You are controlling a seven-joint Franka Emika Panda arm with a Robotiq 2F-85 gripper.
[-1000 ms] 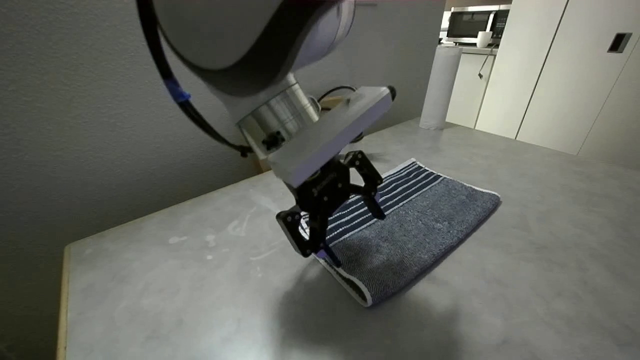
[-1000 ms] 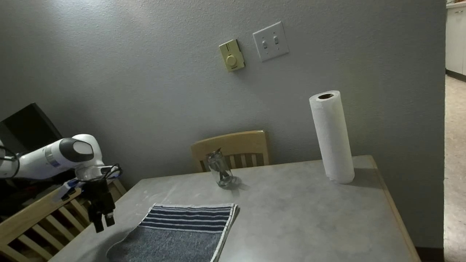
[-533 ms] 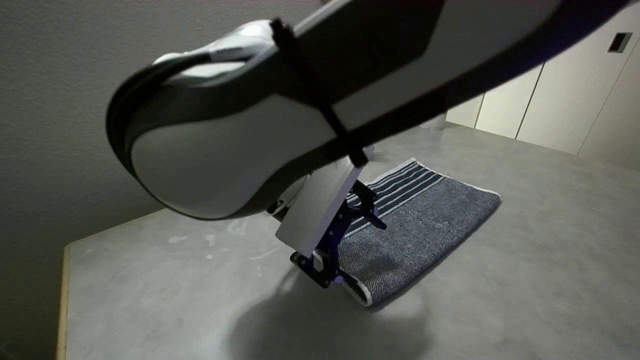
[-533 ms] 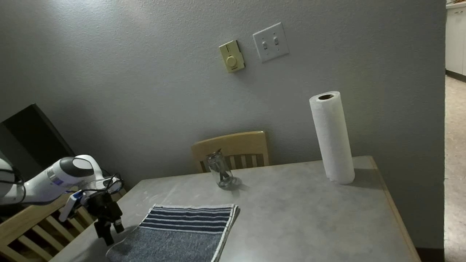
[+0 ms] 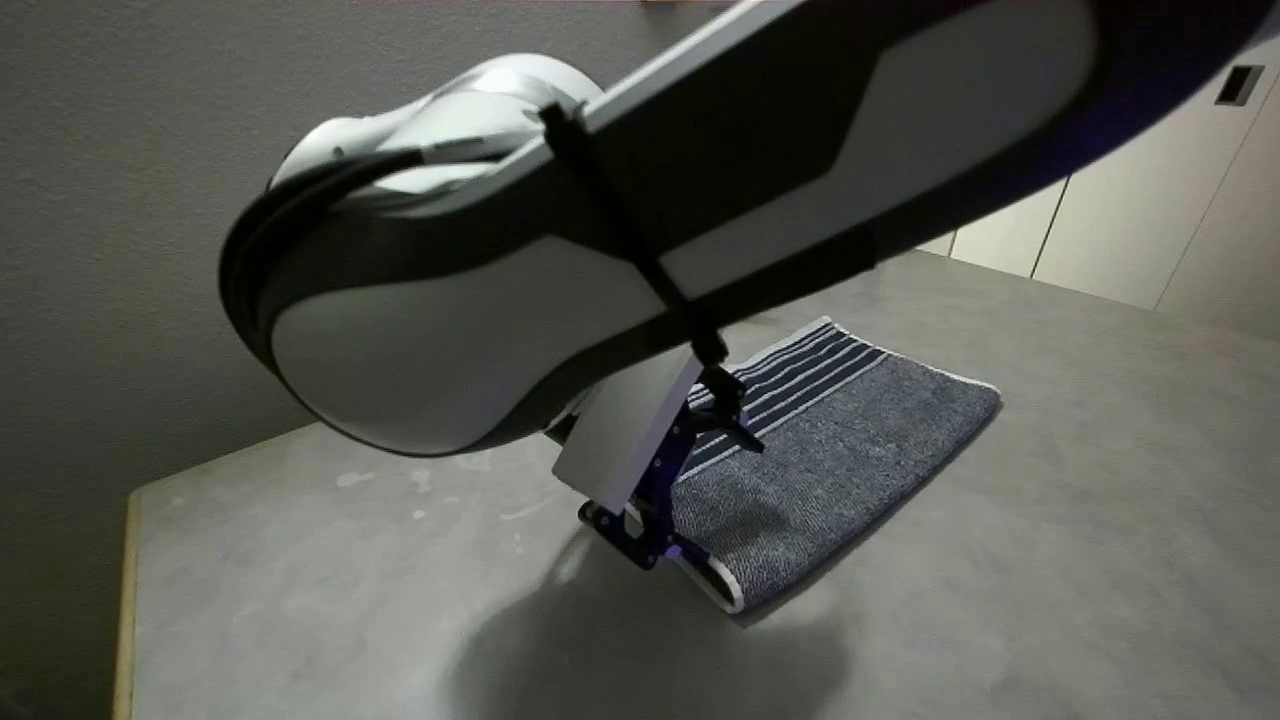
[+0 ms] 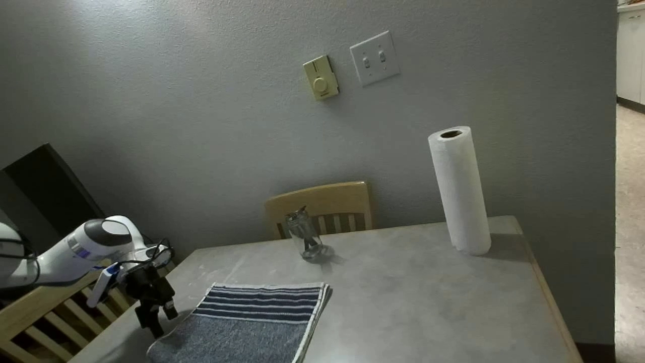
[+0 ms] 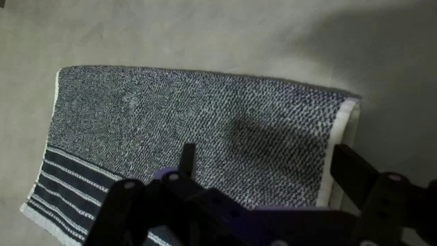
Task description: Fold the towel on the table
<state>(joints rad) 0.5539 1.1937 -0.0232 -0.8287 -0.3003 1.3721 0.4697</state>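
The blue-grey towel (image 5: 850, 450) lies doubled over on the pale grey table (image 5: 300, 590), its white stripes toward one long side. At its short end, two white edges show one above the other in the wrist view. My gripper (image 7: 264, 147) hangs over that end of the towel (image 7: 164, 102) with its fingers wide apart and nothing between them. One finger (image 7: 187, 159) is above the cloth; the opposite one is by the white edge. In an exterior view the gripper (image 6: 164, 322) is beside the towel's left border (image 6: 252, 335). Whether a fingertip touches cloth is unclear.
A glass jar with dark items (image 6: 305, 237) stands near the table's back edge, by a wooden chair (image 6: 322, 201). A paper towel roll (image 6: 461, 191) stands upright at the back right corner. Another wooden chair (image 6: 55, 322) is at the left, near the arm.
The arm has come down, bringing the open gripper lower and closer to the towel's short end; over the last half second it shifted only slightly. The towel has stayed in place.
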